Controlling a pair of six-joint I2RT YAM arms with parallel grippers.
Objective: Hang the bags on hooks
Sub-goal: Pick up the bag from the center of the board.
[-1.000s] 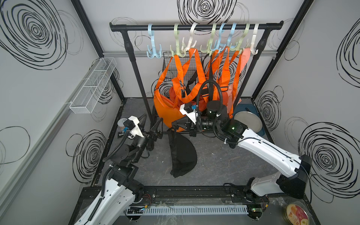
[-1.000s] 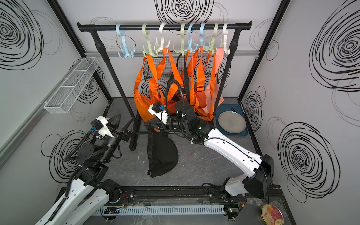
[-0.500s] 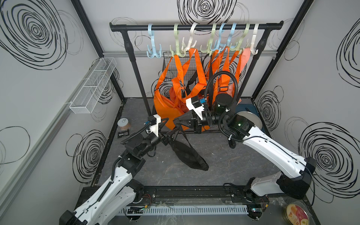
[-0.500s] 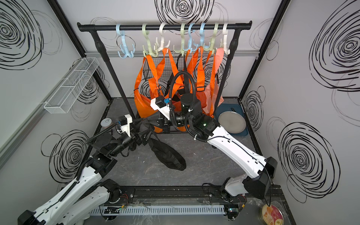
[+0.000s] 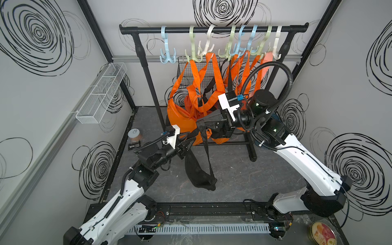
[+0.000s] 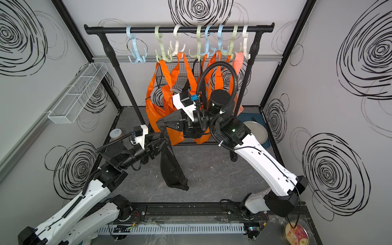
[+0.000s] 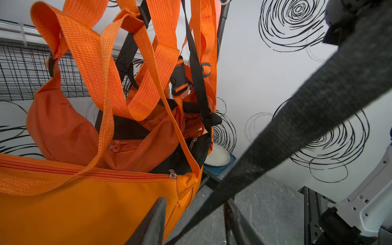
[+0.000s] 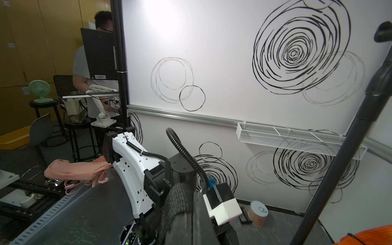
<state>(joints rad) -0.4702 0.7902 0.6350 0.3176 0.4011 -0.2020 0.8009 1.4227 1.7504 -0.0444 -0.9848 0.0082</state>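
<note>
**Both top views:** The black bag [image 5: 199, 174] hangs low in front of the rack, by its strap [image 5: 207, 146]. Can't tell if its bottom touches the floor. The R gripper [image 5: 201, 124] is shut on the top of the strap. The L gripper [image 5: 188, 142] sits at the strap lower down, close to the orange bags [image 5: 182, 118]. Most hooks look full. The blue hook [image 5: 167, 55] at the end of the rail [image 5: 212, 28] is bare, but it's high up and well apart from the bag. The long bag could prob. swing on the way up and bump the orange bags or the rack pole [image 5: 148, 84].

**L wrist view:** The strap [image 7: 297, 118] runs between the L fingers [image 7: 157, 220]. They stand apart w/ a gap beside the strap, so no pinch yet. If they close crooked, the strap may slip out. They could also nip the orange bags [image 7: 84, 201] just beside.

**R wrist view:** The strap [image 8: 180, 199] lies folded over the shut R jaws. Only a small bit looks held. A hard tug from the L arm [image 8: 131, 165] could pull it free, and the bag would drop. A pulled-flat loop may also be too narrow to go over a hook.
</note>
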